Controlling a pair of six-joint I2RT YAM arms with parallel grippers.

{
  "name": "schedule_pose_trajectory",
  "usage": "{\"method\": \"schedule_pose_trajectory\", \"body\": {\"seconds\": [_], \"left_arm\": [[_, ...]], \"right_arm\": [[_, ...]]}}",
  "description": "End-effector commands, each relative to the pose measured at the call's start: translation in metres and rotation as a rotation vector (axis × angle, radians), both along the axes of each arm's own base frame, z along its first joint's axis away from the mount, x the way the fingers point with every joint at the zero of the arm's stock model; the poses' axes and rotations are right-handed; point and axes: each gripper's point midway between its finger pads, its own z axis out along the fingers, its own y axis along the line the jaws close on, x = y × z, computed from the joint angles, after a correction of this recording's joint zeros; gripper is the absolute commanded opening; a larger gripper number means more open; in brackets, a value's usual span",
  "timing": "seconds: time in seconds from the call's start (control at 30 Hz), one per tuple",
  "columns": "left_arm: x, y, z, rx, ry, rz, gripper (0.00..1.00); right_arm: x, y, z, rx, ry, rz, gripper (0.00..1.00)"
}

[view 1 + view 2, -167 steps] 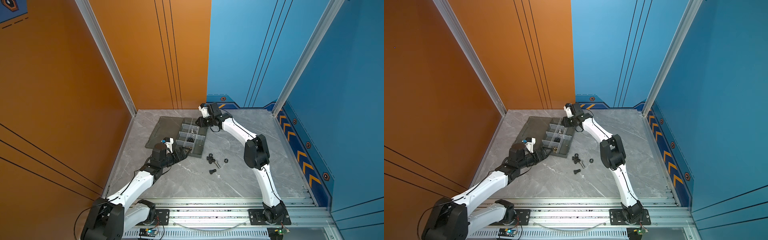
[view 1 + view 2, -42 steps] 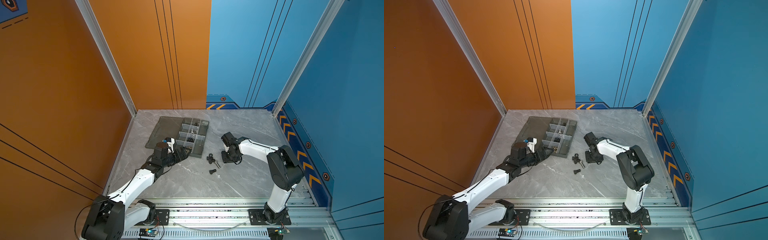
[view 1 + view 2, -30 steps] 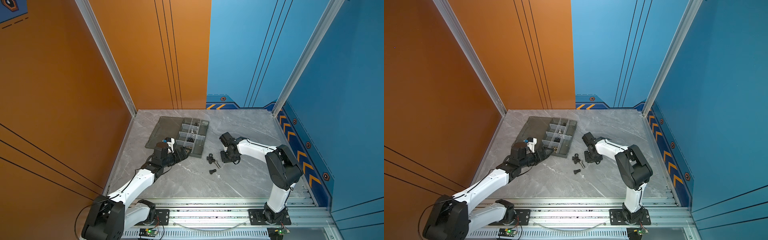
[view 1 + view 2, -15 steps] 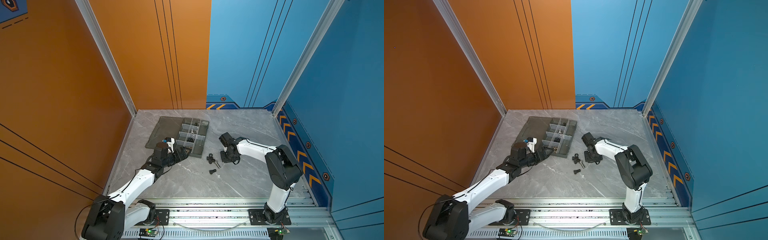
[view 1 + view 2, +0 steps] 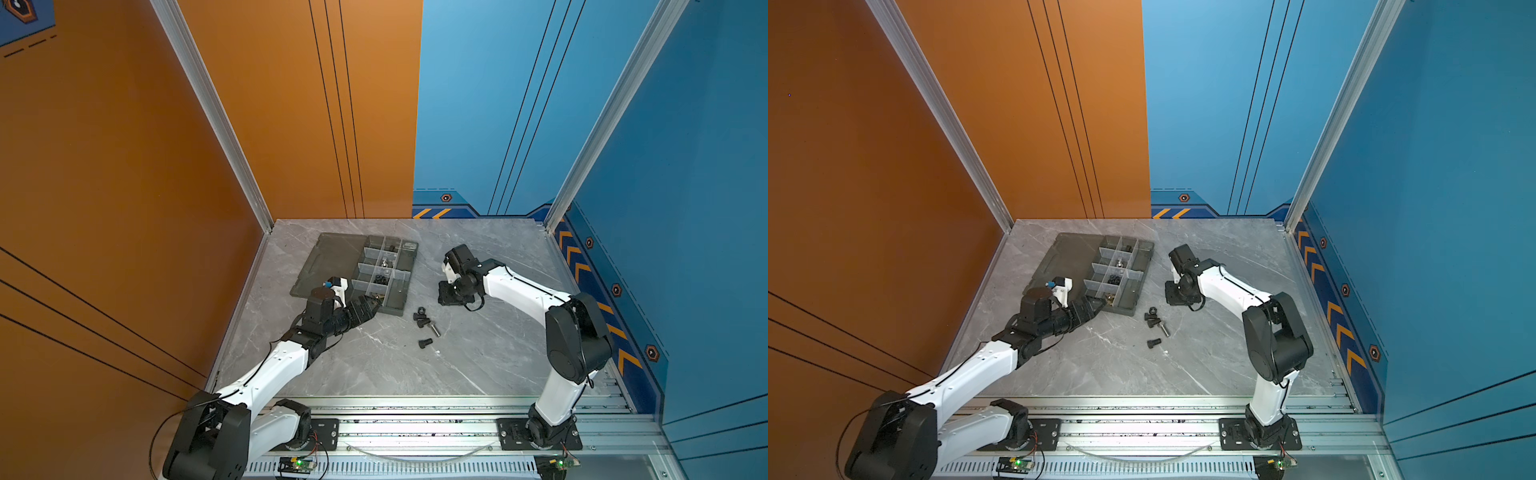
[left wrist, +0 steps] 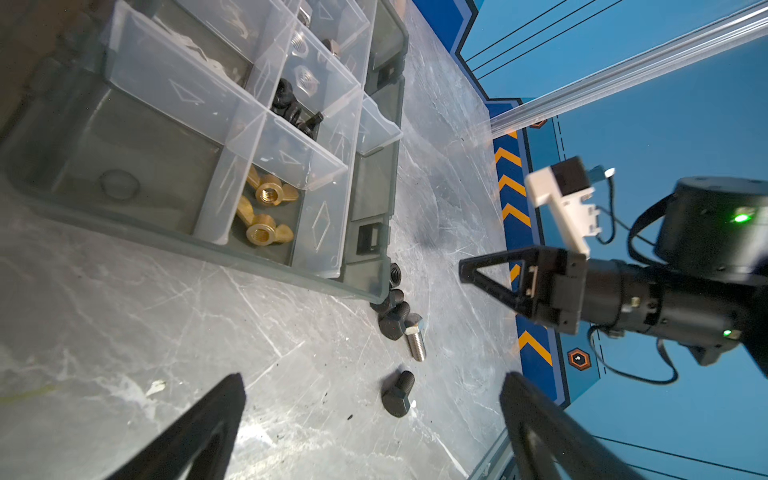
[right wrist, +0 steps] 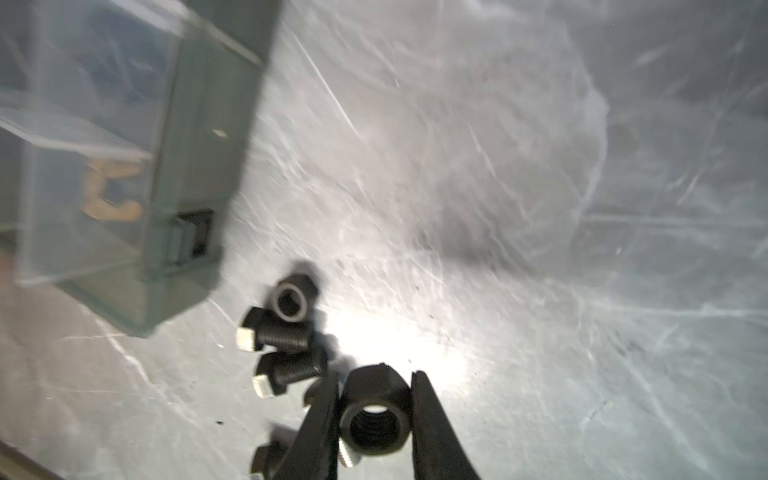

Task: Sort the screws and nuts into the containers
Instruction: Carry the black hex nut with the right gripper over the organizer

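Right claw [image 7: 376,380] clamped on black nut [image 7: 376,422], right of tray [image 6: 208,246]. Left claw [image 6: 374,379] wide apart at tray's near edge. Loose screws [image 5: 428,329], second nut [image 7: 289,301] on tabletop [image 5: 374,365] beside tray's near right corner.

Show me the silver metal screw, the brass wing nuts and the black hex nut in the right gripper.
silver metal screw [image 6: 417,347]: left wrist view, threaded shaft.
brass wing nuts [image 6: 269,193]: left wrist view, one nut's hub.
black hex nut [image 7: 374,390]: right wrist view, side face.
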Motion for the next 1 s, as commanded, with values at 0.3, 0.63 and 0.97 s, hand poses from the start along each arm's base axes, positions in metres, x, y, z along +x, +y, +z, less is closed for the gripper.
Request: {"method": "schedule_pose_trajectory", "body": {"seconds": [0.3, 0.63, 0.97], "left_arm": [[0.001, 0.001, 0.008, -0.015, -0.017, -0.022, 0.98], [-0.001, 0.006, 0.012, -0.016, -0.024, -0.008, 0.98], [-0.002, 0.009, 0.010, -0.011, -0.022, 0.000, 0.98]], "right_arm": [[0.094, 0.053, 0.073, 0.192, -0.177, 0.065, 0.00], [0.165, 0.094, 0.082, 0.319, -0.332, 0.121, 0.00], [0.202, 0.130, 0.071, 0.486, -0.435, 0.149, 0.00]]}}
